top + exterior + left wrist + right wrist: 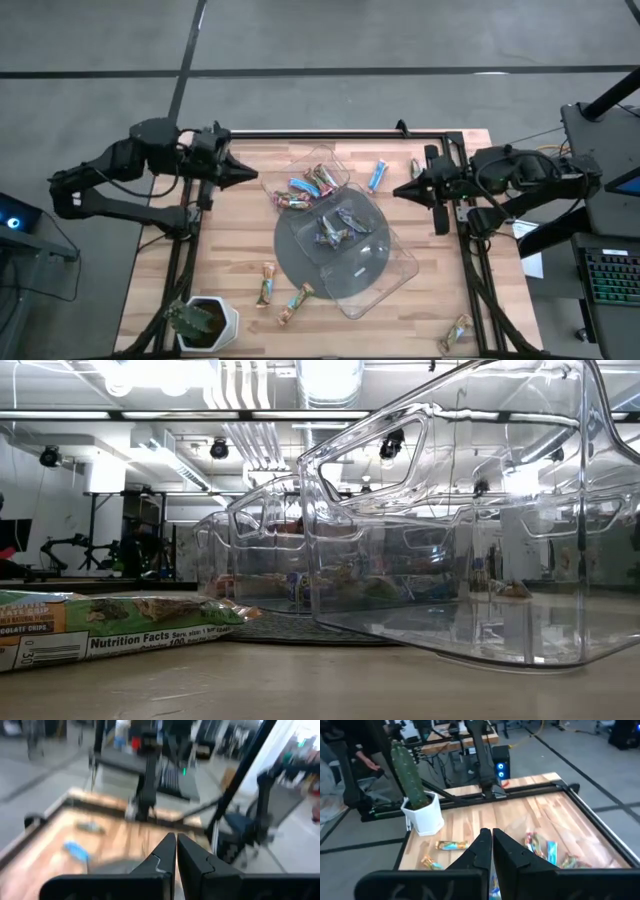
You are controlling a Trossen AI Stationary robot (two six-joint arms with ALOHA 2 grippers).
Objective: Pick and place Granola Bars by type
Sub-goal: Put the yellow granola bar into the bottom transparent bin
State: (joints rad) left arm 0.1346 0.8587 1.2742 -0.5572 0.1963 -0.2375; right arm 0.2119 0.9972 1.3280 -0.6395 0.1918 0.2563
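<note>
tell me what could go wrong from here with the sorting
1. The clear trays overlap on the grey disc, so a reach into one might nudge its neighbour.
2. Loose granola bars lie near table edges: one at the near right corner, another close to the potted cactus. A bad push could send them off or into the plant.
3. Both the left gripper and right gripper are shut and empty.

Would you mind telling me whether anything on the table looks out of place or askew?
Yes: several granola bars lie loose on the wood, two by the potted plant at and, one at the near right corner. The clear trays overlap crookedly on the grey disc.
</note>
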